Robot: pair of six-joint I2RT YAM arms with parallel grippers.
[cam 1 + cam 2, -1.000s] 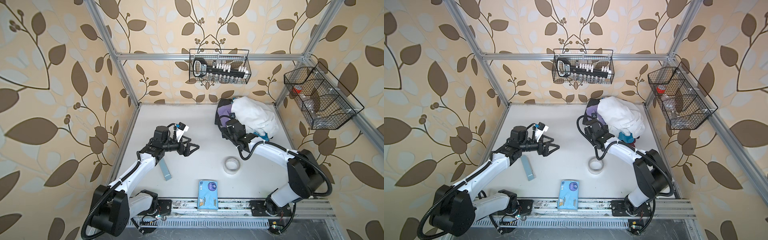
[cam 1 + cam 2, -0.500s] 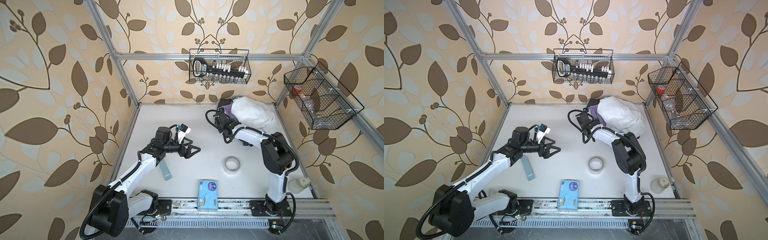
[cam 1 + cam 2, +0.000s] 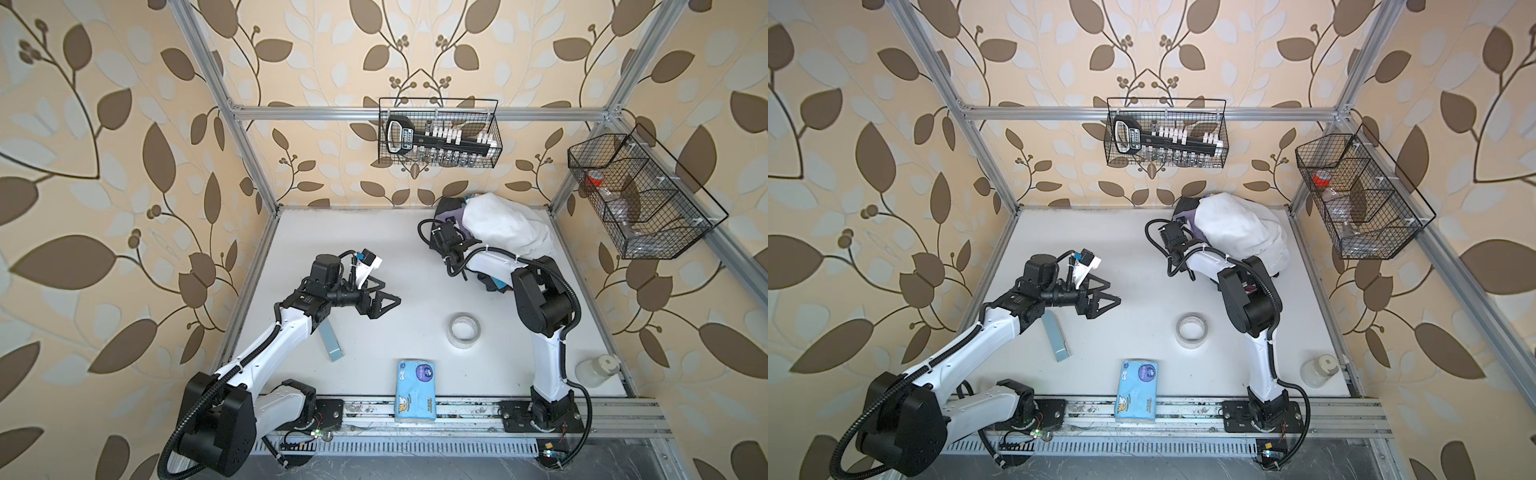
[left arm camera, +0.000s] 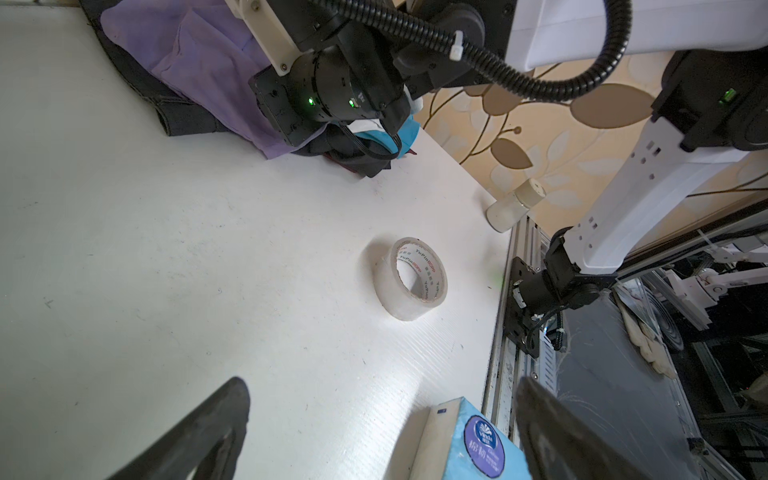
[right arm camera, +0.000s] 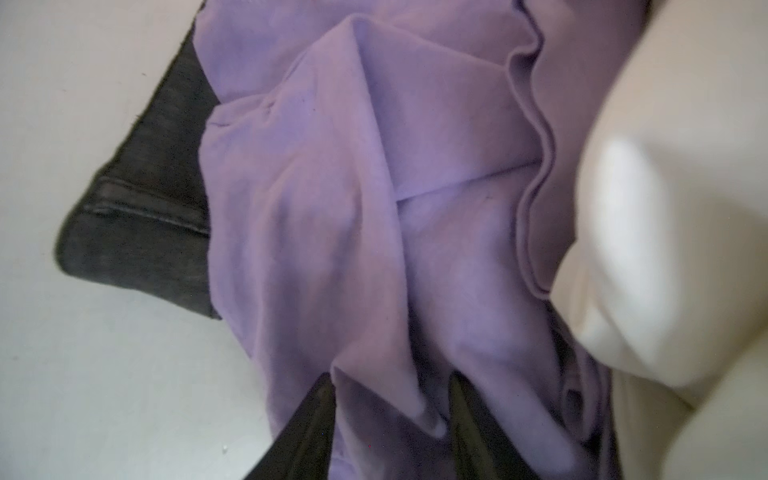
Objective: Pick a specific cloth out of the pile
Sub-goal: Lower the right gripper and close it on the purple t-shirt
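Note:
The cloth point(image 5: 374, 187) is lilac and lies crumpled at the left edge of the pile point(image 3: 503, 226), partly under the big white shirt and over a dark grey piece point(image 5: 137, 232). It also shows in both top views point(image 3: 451, 216) point(image 3: 1187, 218) and in the left wrist view point(image 4: 199, 62). My right gripper point(image 5: 390, 386) is pressed into it with jaws half closed, one finger on each side of a raised fold. My left gripper point(image 3: 388, 301) point(image 4: 380, 384) hovers open over the bare table, holding nothing.
A tape roll point(image 3: 464, 330) lies right of centre. A blue tissue pack point(image 3: 415, 390) sits at the front edge, a blue-grey bar point(image 3: 331, 343) under the left arm and a small bottle point(image 3: 596, 370) at the front right. Wire baskets point(image 3: 438, 137) point(image 3: 636, 199) hang on the walls.
My right arm raised its elbow and brought its gripper to the pile's left edge. Its jaws have narrowed around a lilac fold. The left arm has barely moved.

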